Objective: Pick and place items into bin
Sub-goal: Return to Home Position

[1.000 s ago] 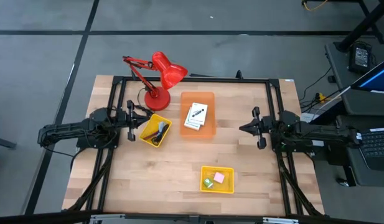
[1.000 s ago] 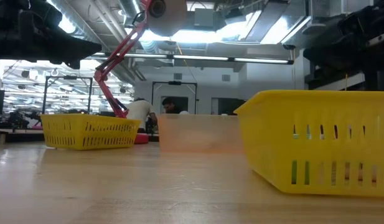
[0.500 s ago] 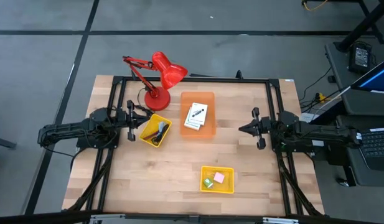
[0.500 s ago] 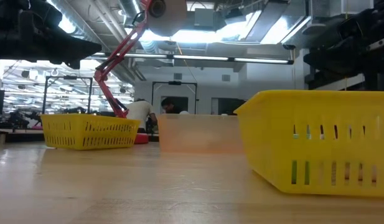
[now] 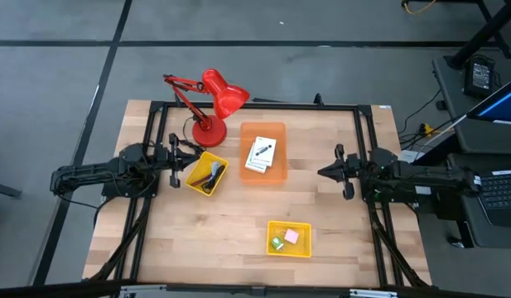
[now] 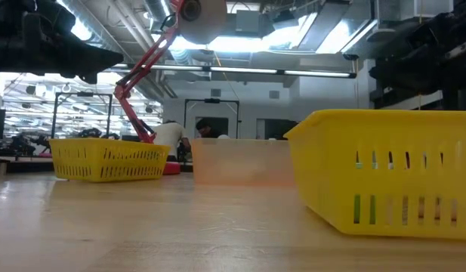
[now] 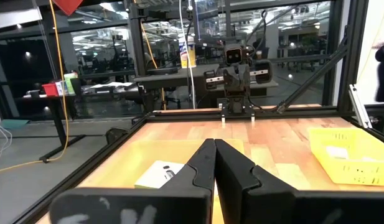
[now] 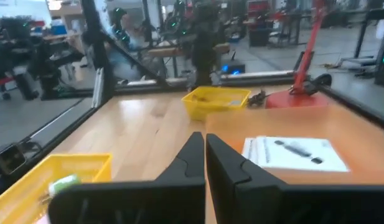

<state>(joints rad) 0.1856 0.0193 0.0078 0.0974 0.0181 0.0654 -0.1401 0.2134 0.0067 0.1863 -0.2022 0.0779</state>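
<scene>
White cards (image 5: 260, 155) with black marks lie in the orange translucent bin (image 5: 263, 127) toward the back edge of the table (image 5: 230, 219). Dark cords (image 5: 209, 176) sit in the left yellow bin (image 5: 217, 158) just beside it (close to the red desk lamp (image 5: 212, 103)). A pink block (image 5: 291, 236) and a green block (image 5: 277, 243) lie in the right yellow bin (image 5: 288, 223) near the front edge. The left gripper (image 5: 189, 162) hangs by the left edge and the right gripper (image 5: 322, 172) by the right edge, each with fingers pressed together, holding nothing.

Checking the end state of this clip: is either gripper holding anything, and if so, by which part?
Nothing is held. The left gripper and the right gripper both have their fingers pressed together with nothing between them, each parked at its own side.
</scene>
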